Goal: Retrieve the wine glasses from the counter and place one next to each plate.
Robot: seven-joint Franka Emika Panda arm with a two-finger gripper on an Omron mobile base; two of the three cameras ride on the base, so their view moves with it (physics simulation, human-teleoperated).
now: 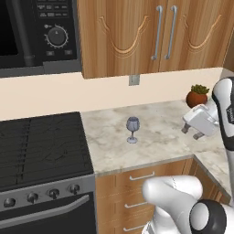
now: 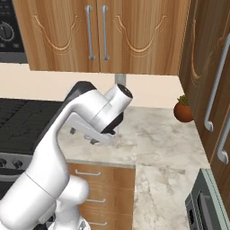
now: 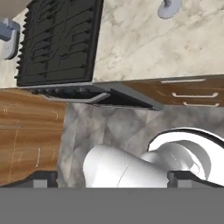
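One long counter (image 1: pixel 155 141), beige veined marble, logged first: runs from the range to the right corner, then turns toward the cameras along the right wall. Carries wooden drawers (image 1: pixel 140 176) with silver handles beneath its front edge.

Next in size, black range (image 1: pixel 41 146): sits flush against the counter's left end, grates on top, knob row along the front. Seen again from the hand view, upper left (image 3: pixel 61 39), with marble to its right.

Above, wooden upper cabinets (image 1: pixel 151 32) with two vertical silver handles side by side; microwave (image 1: pixel 36 32) mounted over the range, dial on its panel.

Pincer (image 1: pixel 191 133) hovers over the right part of the counter, near the corner, on a white hand pointing left and slightly down. Open: fingertips (image 3: pixel 43 179) stand wide apart at the two bottom corners of the hand view, gripping nothing. Also seen from the right base view (image 2: pixel 82 136), above the marble near the front edge.

Potted plant (image 1: pixel 197 96), round reddish pot with green leaves, at the back right corner of the counter, against the wall.

Wine glass (image 1: pixel 132 129), grey-blue, upright on the counter, roughly mid-depth, between range and pincer, well apart from the pincer. Round foot alone caught at the top edge of the hand view (image 3: pixel 168 6).

Smallest: grey wall outlet (image 1: pixel 134 80) just under the cabinets, behind the glass.
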